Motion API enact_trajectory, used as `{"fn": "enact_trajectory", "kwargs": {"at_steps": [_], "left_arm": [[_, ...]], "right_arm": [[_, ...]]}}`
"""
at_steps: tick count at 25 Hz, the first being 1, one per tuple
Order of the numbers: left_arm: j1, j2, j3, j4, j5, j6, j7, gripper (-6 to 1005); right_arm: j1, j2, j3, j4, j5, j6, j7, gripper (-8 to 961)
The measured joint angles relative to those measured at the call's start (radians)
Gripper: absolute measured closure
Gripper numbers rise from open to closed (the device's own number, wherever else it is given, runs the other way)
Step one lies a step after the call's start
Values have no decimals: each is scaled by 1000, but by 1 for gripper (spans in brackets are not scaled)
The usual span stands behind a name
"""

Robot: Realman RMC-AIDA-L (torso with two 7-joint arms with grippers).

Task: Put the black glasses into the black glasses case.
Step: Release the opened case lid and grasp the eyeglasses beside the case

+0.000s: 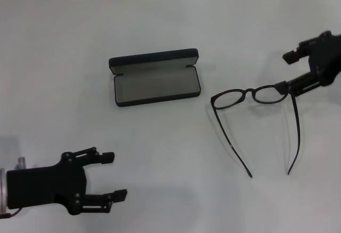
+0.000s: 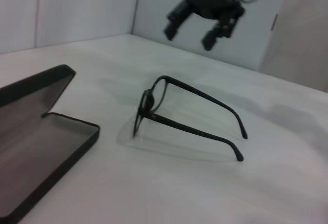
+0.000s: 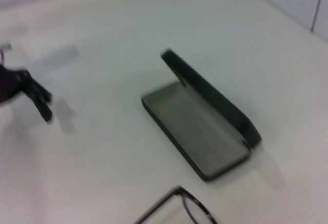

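Left gripper [image 1: 109, 175] near front edge, fingers spread, idle. Black glasses [image 1: 254, 110] flat on table [image 1: 53, 57], temples unfolded, right of open black glasses case [image 1: 154, 77]. Right gripper [image 1: 292, 72] spread well above frame's outer corner; risks skidding thin frame, splayed temples fouling case rim.

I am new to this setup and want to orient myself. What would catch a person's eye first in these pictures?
First, the black glasses lie unfolded on the white table, temple arms pointing toward the robot, with the right gripper open in the air above their right lens end. To their left stands the black glasses case, open with its grey lining showing and nothing inside. The left gripper waits open near the table's front left.
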Motion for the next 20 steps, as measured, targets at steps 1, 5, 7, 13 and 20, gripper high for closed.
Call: {"fn": "enact_trajectory", "kwargs": {"at_steps": [1, 5, 7, 13, 20], "left_arm": [[-5, 0, 2, -5, 2, -1, 0, 137], [-8, -1, 4, -11, 6, -1, 4, 141], [-9, -1, 4, -13, 10, -1, 7, 142], [-15, -1, 4, -23, 12, -2, 11, 148], [-22, -1, 3, -23, 12, -2, 4, 154]], "right_arm": [[26, 1, 0, 4, -33, -6, 7, 137], [183, 30, -11, 78, -194, -35, 10, 148], [237, 53, -26, 121, -268, -32, -5, 153], [268, 105, -121, 142, -353, 65, -47, 169], [258, 112, -192, 174, -319, 138, -85, 188]]}}
